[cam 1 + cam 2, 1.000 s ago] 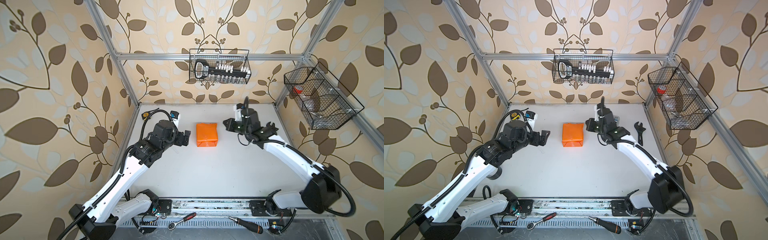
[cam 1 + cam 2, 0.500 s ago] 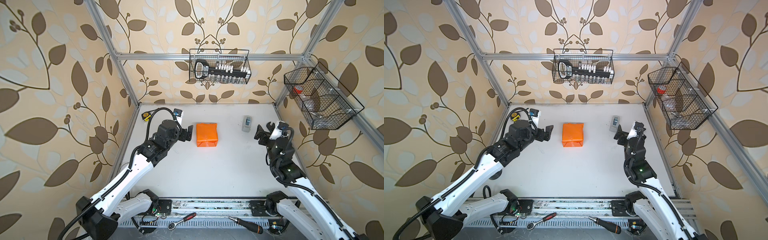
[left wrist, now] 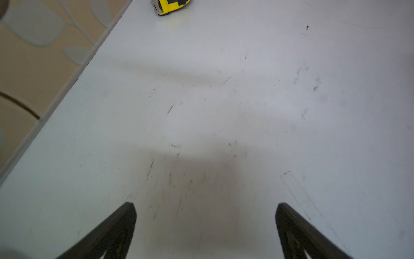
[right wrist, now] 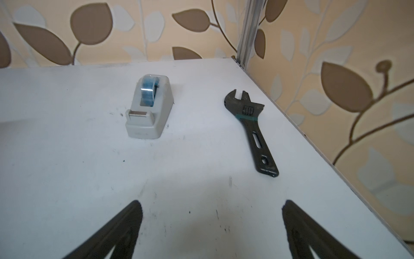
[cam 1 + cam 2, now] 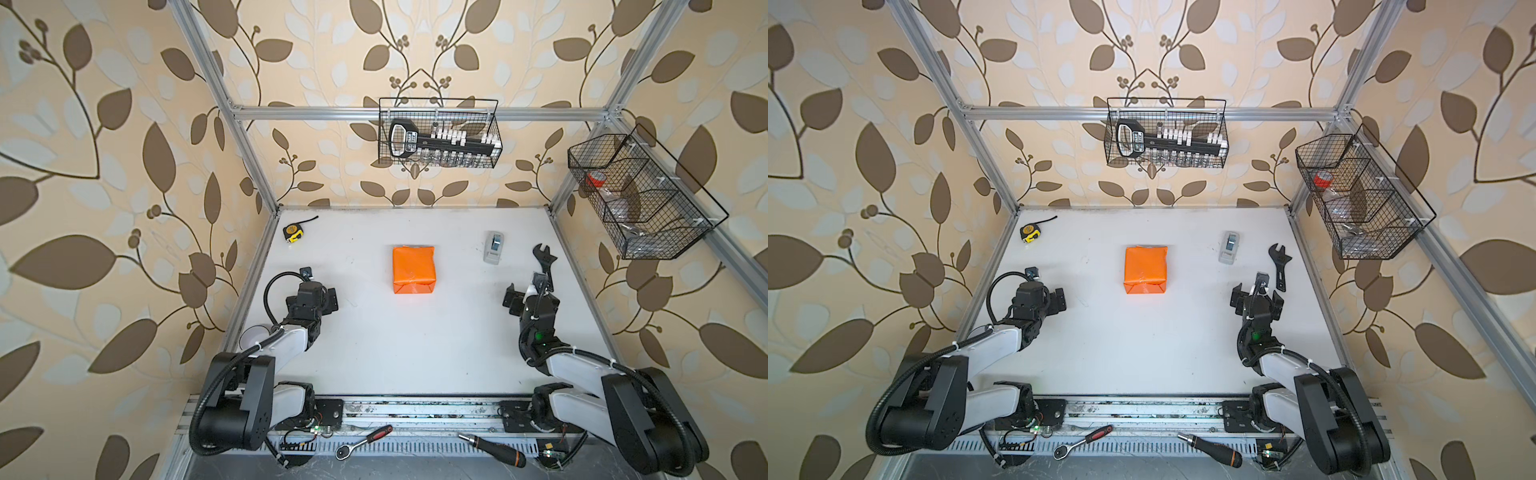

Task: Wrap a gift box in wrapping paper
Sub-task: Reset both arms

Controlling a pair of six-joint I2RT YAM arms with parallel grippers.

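The orange wrapping paper (image 5: 413,269) (image 5: 1145,269) lies folded into a squarish package mid-table in both top views, with a folded flap on its near face. The gift box is hidden; only paper shows. My left gripper (image 5: 329,299) (image 5: 1059,300) hovers left of the package and well apart from it. In the left wrist view it (image 3: 205,205) is open over bare table. My right gripper (image 5: 528,293) (image 5: 1257,293) sits to the package's right, also apart. In the right wrist view it (image 4: 211,203) is open with nothing between its fingers.
A grey tape dispenser (image 5: 493,247) (image 4: 149,107) and a black adjustable wrench (image 5: 545,264) (image 4: 253,127) lie at the back right. A yellow tape measure (image 5: 293,232) (image 3: 170,5) sits back left. Wire baskets (image 5: 438,133) (image 5: 640,195) hang on the walls. A ratchet (image 5: 365,441) and a screwdriver (image 5: 494,449) lie on the front rail.
The right gripper opened. Both arms drew back toward the front of the table. The package has not moved.
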